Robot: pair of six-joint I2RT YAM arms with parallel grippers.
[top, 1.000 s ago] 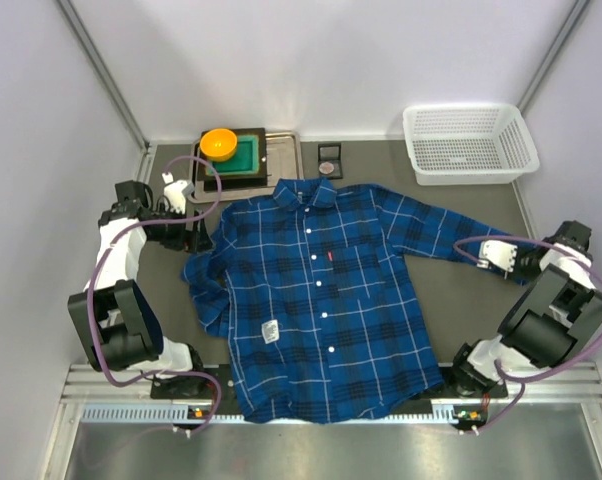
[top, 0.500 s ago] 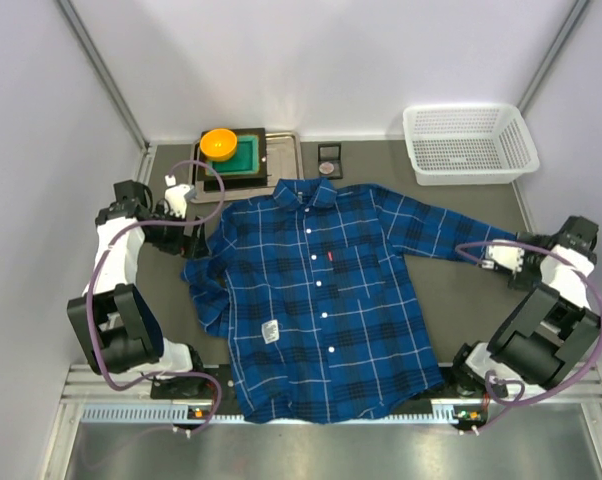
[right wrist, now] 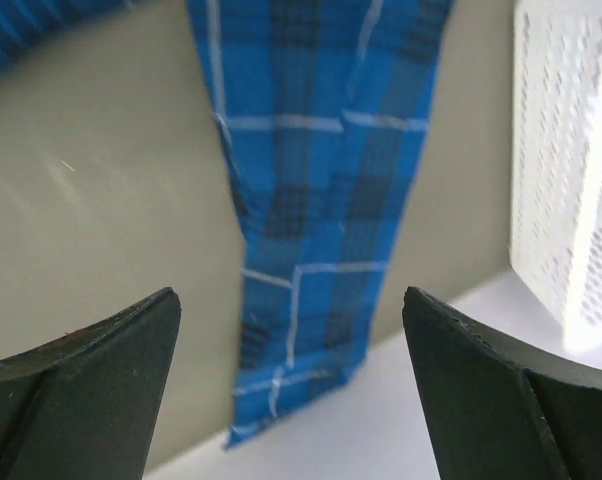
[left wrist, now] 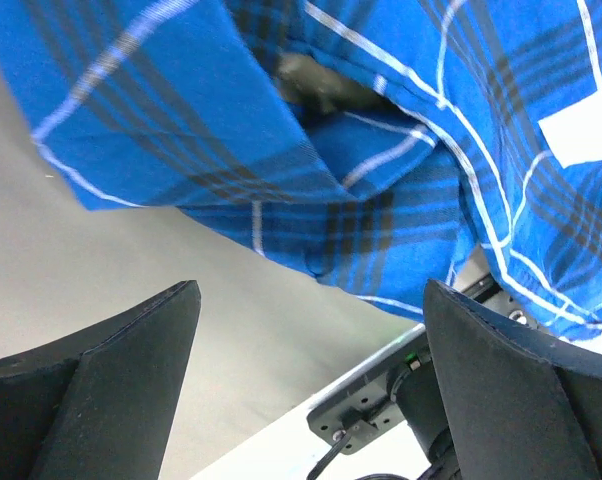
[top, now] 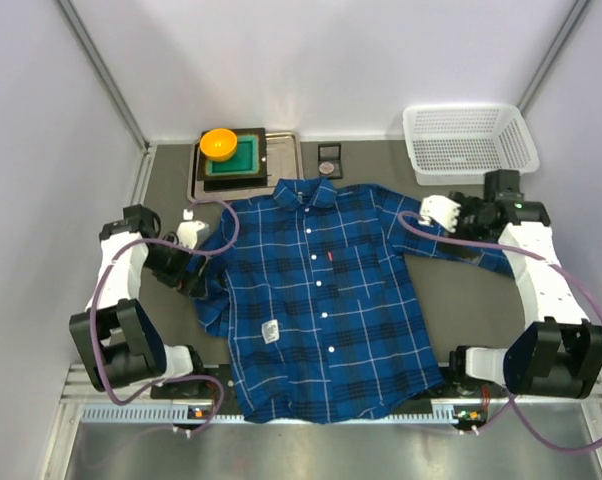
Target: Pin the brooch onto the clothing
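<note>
The clothing (top: 311, 290), a blue plaid shirt, lies spread flat and front up on the grey table. The brooch (top: 328, 168), a small dull round disc, rests in a little dark case just beyond the collar. My left gripper (top: 188, 278) hangs open over the folded left sleeve (left wrist: 281, 150), its jaws (left wrist: 309, 290) empty above bare table. My right gripper (top: 436, 215) hovers open over the right sleeve (right wrist: 321, 180), which runs away to its cuff, with nothing between the jaws (right wrist: 290, 295). Both grippers are well away from the brooch.
A white mesh basket (top: 471, 142) stands at the back right, and shows at the right edge of the right wrist view (right wrist: 571, 170). A metal tray (top: 286, 160) at the back left holds a green block (top: 243, 155) and an orange dish (top: 219, 143).
My right gripper opened, let go of the sleeve end and swung up and left over the sleeve. My left gripper moved nearer, from the shoulder down to the folded left sleeve.
</note>
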